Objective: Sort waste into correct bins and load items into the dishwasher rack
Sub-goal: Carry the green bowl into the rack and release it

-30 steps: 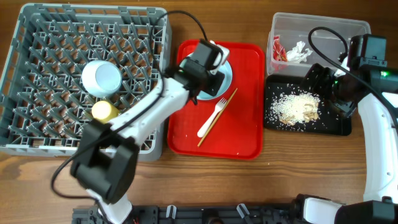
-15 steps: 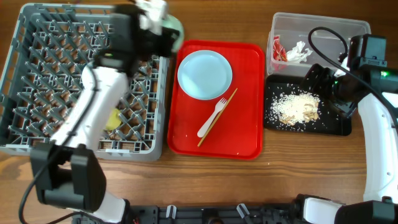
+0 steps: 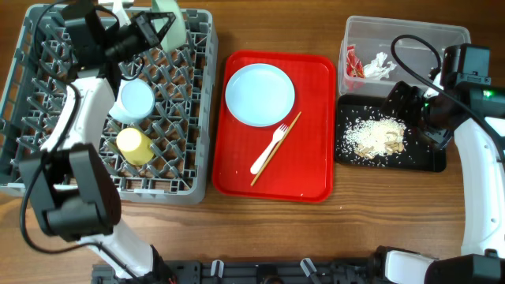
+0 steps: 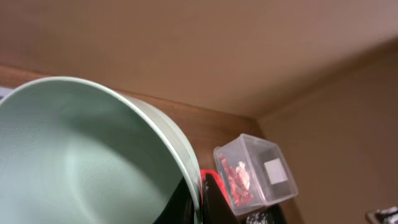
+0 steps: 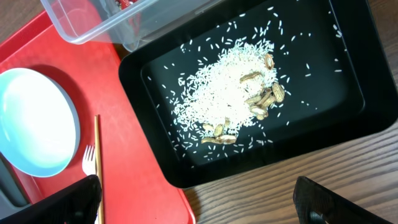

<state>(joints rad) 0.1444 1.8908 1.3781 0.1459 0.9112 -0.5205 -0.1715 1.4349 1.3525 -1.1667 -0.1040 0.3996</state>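
Left end effector [image 3: 161,26] pinches the rim of a smooth, empty, pale green bowl [image 4: 81,155] tipped on edge.

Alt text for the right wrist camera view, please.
A shallow black tray holds a pile of rice and brown scraps on a wooden table. A red serving tray at left carries a pale plate, fork and chopstick.

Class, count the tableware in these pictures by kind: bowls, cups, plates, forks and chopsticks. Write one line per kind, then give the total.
Bowls: 2, the pale green bowl and the pale blue bowl
Cups: 1, the yellow cup
Plates: 1, the plate
Forks: 1, the fork
Chopsticks: 1, the chopstick
Total: 6
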